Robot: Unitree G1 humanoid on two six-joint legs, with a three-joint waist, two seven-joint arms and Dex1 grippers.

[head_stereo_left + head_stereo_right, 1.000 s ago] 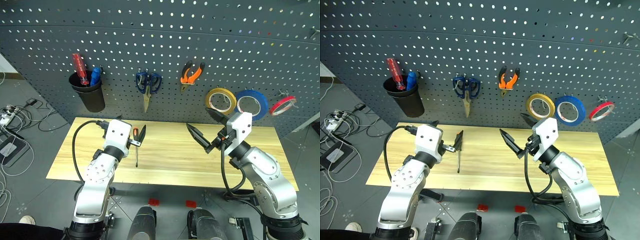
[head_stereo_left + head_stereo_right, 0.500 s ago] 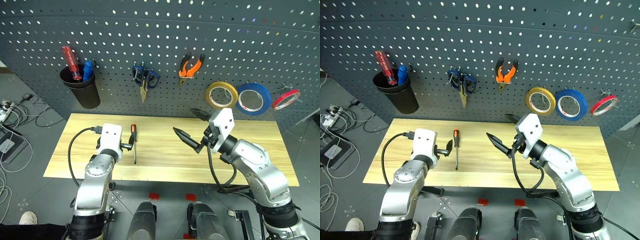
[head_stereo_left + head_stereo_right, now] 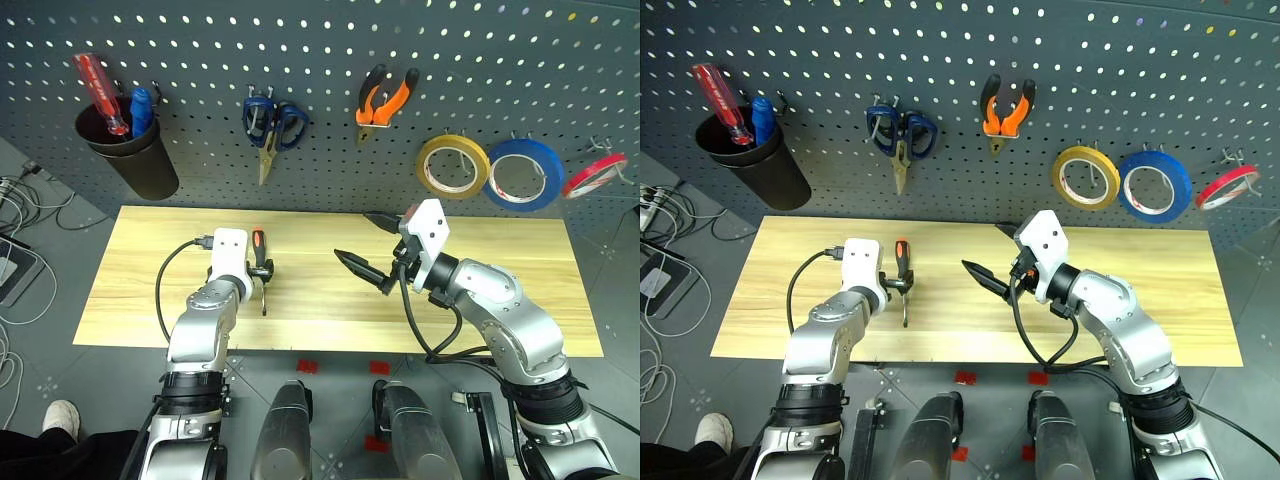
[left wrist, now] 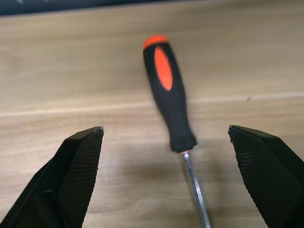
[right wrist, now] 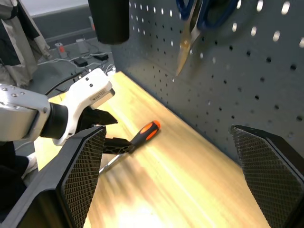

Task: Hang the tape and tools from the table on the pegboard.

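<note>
Nearest us, our left pincer (image 4: 166,175) stands apart around the screwdriver (image 4: 168,97) lying on the table (image 3: 150,290), left of centre. Our right pincer (image 3: 368,248) is apart too — empty, mid-frame. Beyond, scissors (image 3: 270,125), pliers (image 3: 385,95) and tape (image 3: 452,165) hang across the upper pegboard (image 3: 320,40).

Light: you get bright, even overhead lighting.
Shadows: a soft one under the screwdriver (image 4: 169,99) on the table (image 3: 500,300).
Blur: your right wrist view smears the tabletop.
Distortion: the pegboard (image 3: 320,60) bows near your head views' edges.
</note>
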